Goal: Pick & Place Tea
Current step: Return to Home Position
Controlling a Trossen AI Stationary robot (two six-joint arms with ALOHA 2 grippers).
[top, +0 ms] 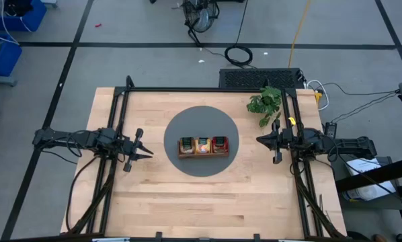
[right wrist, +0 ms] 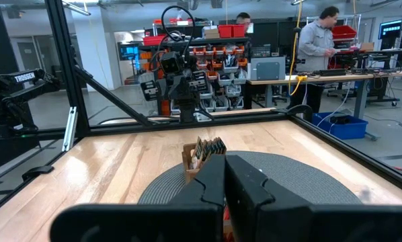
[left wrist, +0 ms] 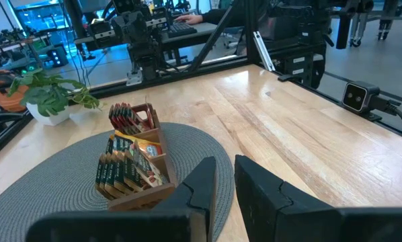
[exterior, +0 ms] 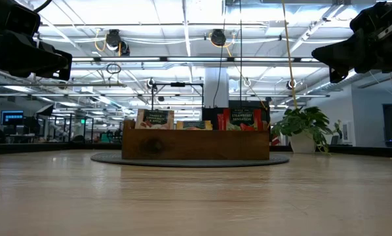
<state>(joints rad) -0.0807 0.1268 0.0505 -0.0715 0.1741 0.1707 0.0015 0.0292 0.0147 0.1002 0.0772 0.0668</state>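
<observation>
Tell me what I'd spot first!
A wooden tray on the round grey mat mid-table, packed with green, yellow and red tea. A leafy plant sits near the right claw; the left claw waits opposite.

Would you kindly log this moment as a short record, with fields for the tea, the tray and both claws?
tea: all tea sachets in view stand inside the wooden tray
sorting: green in the left compartment, orange-yellow in the middle, red in the right, as the high view shows them
tray: centred on the round grey mat
left claw: empty, raised, just off the mat's left edge
right claw: empty, raised, off the mat's right edge, near the plant
</observation>
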